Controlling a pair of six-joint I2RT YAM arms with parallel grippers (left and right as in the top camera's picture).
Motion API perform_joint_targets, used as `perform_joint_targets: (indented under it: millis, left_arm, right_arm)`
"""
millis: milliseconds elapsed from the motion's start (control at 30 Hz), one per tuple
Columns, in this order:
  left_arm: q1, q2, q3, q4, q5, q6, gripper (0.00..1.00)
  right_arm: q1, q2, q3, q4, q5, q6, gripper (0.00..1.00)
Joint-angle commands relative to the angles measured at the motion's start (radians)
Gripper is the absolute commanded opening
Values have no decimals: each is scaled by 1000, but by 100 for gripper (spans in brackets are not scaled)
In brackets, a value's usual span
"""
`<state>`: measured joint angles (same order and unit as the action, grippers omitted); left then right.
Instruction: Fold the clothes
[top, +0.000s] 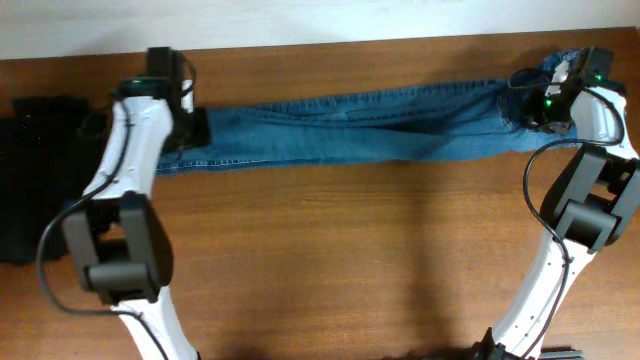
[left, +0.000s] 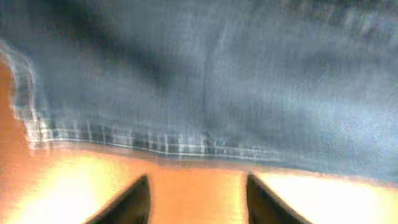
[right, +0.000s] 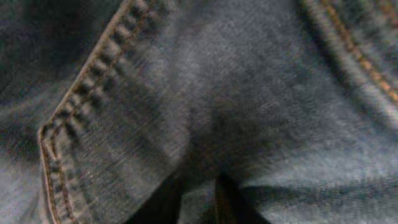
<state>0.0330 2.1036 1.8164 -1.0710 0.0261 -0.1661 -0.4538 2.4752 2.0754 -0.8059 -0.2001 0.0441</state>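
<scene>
The blue jeans (top: 370, 130) lie stretched in a long band across the far side of the table, leg hems at the left and waistband at the right. My left gripper (top: 192, 128) hovers at the hem end. In the left wrist view it (left: 198, 199) is open over bare wood, and the stitched hem (left: 155, 146) lies just ahead of the fingertips. My right gripper (top: 535, 105) is down on the waist end. In the right wrist view it (right: 198, 199) sits close against the denim (right: 249, 93) beside a pocket seam (right: 81, 99), its jaws a little apart with cloth showing in the gap.
A black folded garment pile (top: 40, 180) sits at the table's left edge, beside the left arm. The brown wooden table (top: 340, 260) spreads out in front of the jeans. The table's far edge runs just behind the jeans.
</scene>
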Motion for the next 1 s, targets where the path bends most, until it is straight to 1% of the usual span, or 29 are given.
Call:
perform_joint_targets:
  millis: [0,33,100,233,267,367,467,600,667,800,933,967]
  left_arm:
    - [71,-53,6,-63,212,-65,1]
    - [85,-53,5,-81,229,-64,1]
    - [113,-53,-2,-116,261,-35,0]
    - [137,-53,-5,-167,345,75,1]
    - [138,-54,-5,-180,357,88,0]
    - [140,-59,-5,-199,360,109,0]
    - [139,-60,-5,-198,360,109,1]
    - [139,-60,-5,-214,360,108,0]
    - [138,-60,-6,-217,365,108,1]
    - [110,-60,-18,-187,410,107,1]
    - [43,-60,-60,-78,416,106,1]
    - [22,-58,-77,-41,415,98,1]
  right_arm:
    - [4,39,-11,-2,28,-3,39]
    - [4,39,-11,-4,29,-3,43]
    - [4,39,-11,-5,29,-4,42]
    - [4,34,6,-4,29,-67,26]
    - [3,27,21,-19,28,-66,25]
    - [3,-7,63,-50,10,-67,30]
    - [5,-49,96,-63,-32,-67,31]
    - [15,-105,132,-98,-77,-67,30]
    - [29,-136,138,-124,-109,-67,26]
    - [84,-177,138,-195,-142,-67,15]
    - [178,-180,138,-310,-139,-67,12]
    - [202,-178,135,-335,-132,-67,9]
